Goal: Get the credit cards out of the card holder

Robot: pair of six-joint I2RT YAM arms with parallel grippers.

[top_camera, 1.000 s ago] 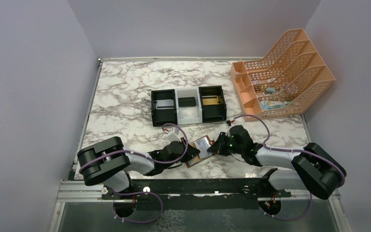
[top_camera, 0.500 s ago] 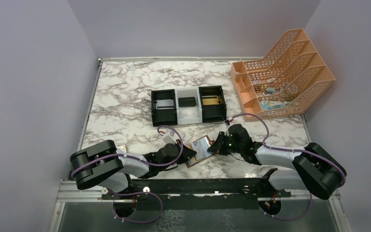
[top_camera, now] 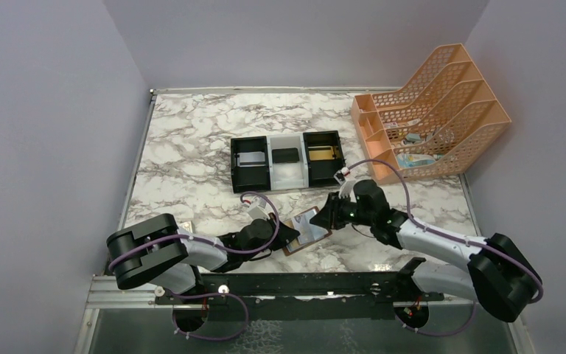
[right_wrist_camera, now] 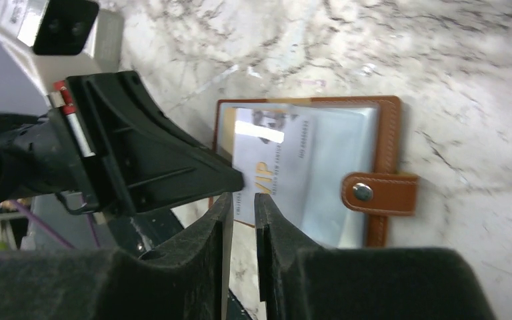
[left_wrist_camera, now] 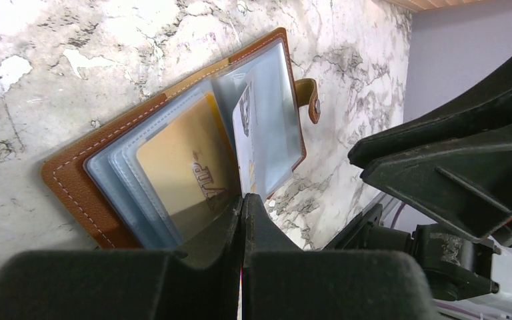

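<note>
A brown leather card holder lay open and flat on the marbled bench, directly between the left jaws and the right jaws. Its clear plastic sleeves fanned out like pages. A gold card marked VIP sat in the sleeve just ahead of the left jaws' tips, and a pale card stood in a raised leaf beside it. The snap tab hung loose on the side nearer the right jaws.

The cards were probably light, stiff and slick, too thin to lift off a flat surface. The sleeves looked soft and likely to cling, so the holder would probably drag along unless pinned. The best hold seemed to be a card's exposed edge at the sleeve mouth, pinched across its flat faces.

The left jaws were clenched, pads meeting with no gap, their tips at the near edge of the sleeves (whether a leaf was nipped between them could not be told). The right jaws were parted by only a narrow slit and gripped nothing, their tips raised well clear of the pale card.
</note>
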